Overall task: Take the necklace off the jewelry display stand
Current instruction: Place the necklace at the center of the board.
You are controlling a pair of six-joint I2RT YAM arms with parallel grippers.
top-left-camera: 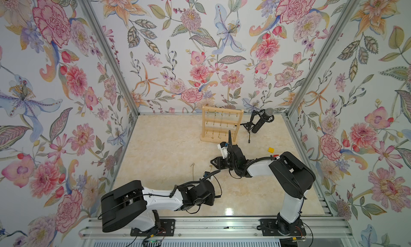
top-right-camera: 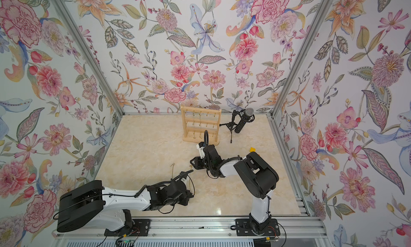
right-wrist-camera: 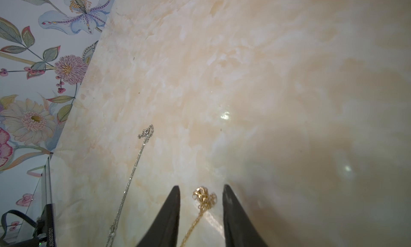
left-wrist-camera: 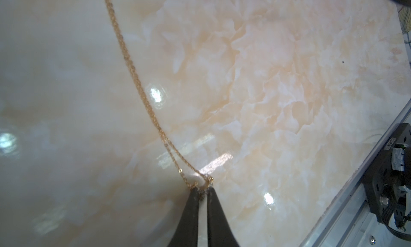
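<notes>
My left gripper (left-wrist-camera: 203, 190) is slightly open around the necklace (left-wrist-camera: 138, 83) at one end; my right gripper (right-wrist-camera: 201, 186), jaws apart, straddles the other, well off the jewelry display stand (top-left-camera: 213, 139).

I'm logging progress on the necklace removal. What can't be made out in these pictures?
jewelry display stand: both top views, too small to tell what hangs on it.
gold chain: left wrist view, one end cut off by the edge.
silver chain: right wrist view, one end cut off by the edge.

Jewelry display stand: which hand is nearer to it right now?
Right. The right hand hangs open a short way in front of the jewelry display stand; the left hand is farther back toward the robot's side, slightly open at the end of a gold necklace.
</notes>
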